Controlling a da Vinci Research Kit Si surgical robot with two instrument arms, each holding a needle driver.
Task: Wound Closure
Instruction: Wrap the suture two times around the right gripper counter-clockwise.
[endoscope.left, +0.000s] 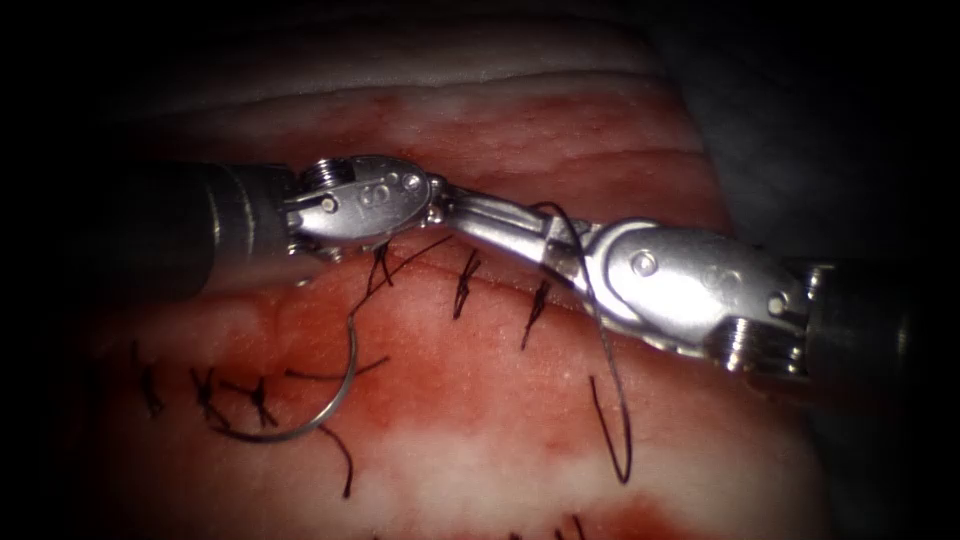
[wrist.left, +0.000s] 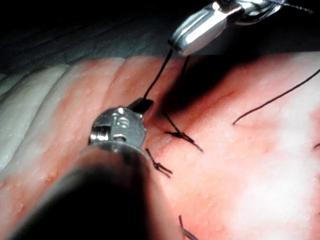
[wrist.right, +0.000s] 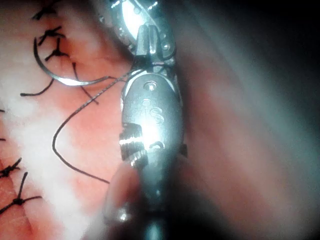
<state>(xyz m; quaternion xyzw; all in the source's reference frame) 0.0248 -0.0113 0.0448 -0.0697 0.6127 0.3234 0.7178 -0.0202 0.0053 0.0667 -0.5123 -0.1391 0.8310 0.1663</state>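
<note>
Needle lies free on our tissue; right tool clamps thread; left tool grip: cannot tell. Risk: slack thread snagging needle.

Tissue: pale pork belly with reddish bands, the supporting surface of the scene. Red fluid stains it around the cut. Stitched cut: runs from 9 o'clock toward 3 o'clock across the endoscope view's centre, crossed by dark knotted stitches. Needle: curved, lying free on the tissue at 7 o'clock of centre, near a second row of stitches. Thread: a dark loop resting on the surface at 5 o'clock.
</note>
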